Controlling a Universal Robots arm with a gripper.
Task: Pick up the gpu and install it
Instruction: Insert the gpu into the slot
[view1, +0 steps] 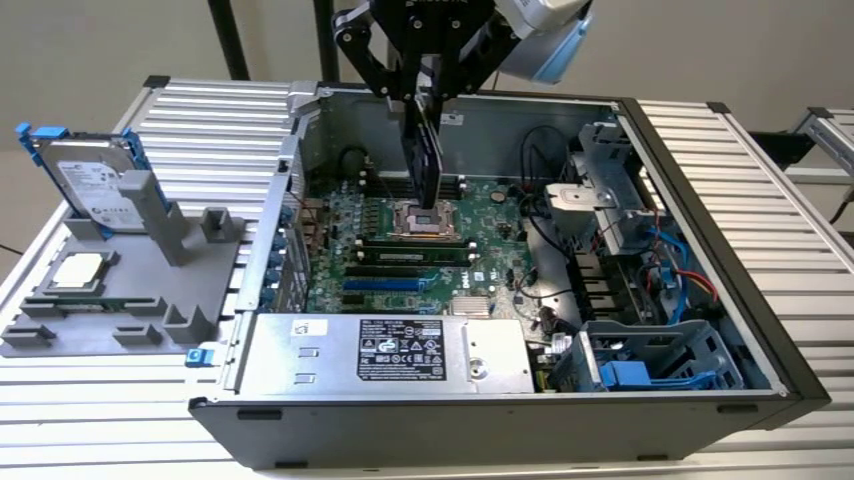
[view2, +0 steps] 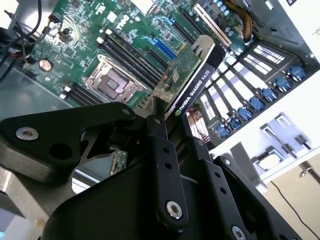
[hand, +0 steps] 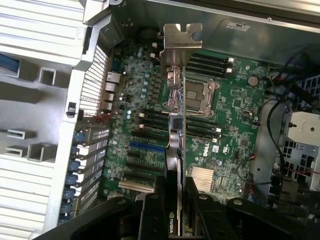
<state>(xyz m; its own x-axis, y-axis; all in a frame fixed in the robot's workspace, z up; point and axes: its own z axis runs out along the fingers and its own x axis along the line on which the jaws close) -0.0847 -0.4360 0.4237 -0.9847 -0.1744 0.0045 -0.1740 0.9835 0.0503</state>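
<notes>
**Desk:** Where is the gpu (view1: 430, 155) against the tool?

**Operator:** I have it clamped edge-on between the two black fingers (view2: 161, 150) of the gripper (view1: 424, 95). It hangs inside the open computer case (view1: 467, 430), above the motherboard (view1: 501, 205), and is not seated in any slot.

**Desk:** Materials, shapes?

**Operator:** Thin green board, matte black cooler (view2: 197, 82) on one face, bent silver bracket (hand: 182, 42) at the far end. The fingers are flat perforated bars with screw heads. The motherboard is green, with long black and blue slots (view1: 387, 284) and a square metal CPU socket (view1: 430, 222).

**Desk:** What's hidden?

**Operator:** The grasped end of the card sits behind the fingers. In the exterior view its lower tip overlaps the socket, so I cannot tell the gap there.
</notes>
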